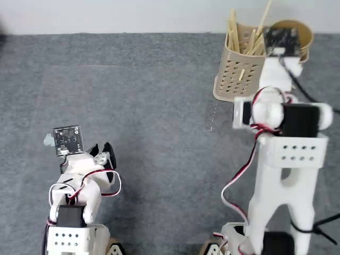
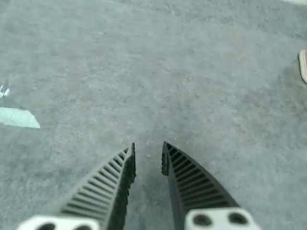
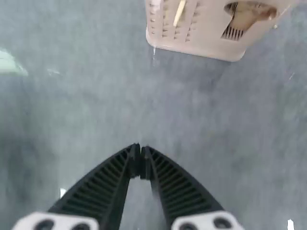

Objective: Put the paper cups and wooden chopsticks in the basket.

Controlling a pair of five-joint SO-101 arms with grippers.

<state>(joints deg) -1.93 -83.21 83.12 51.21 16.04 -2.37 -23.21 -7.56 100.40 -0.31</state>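
A beige perforated basket [image 1: 240, 71] stands at the table's far right, with several wooden chopsticks [image 1: 234, 33] sticking up out of it. A brown paper cup [image 1: 297, 30] sits at the basket's right side, partly hidden by the right arm's camera board. In the right wrist view the basket [image 3: 206, 33] lies ahead, a chopstick [image 3: 180, 12] and the brown cup [image 3: 244, 13] showing through its wall. My right gripper [image 3: 140, 160] is shut on nothing, over bare mat. My left gripper [image 2: 148, 155] [image 1: 103, 153] hovers low at the near left, slightly open and empty.
Grey mat [image 1: 159, 106] covers the table. A pale tape mark [image 2: 19, 117] lies near the left gripper. The right arm's white body [image 1: 284, 154] rises at the near right. The basket's edge [image 2: 303, 64] shows far off in the left wrist view.
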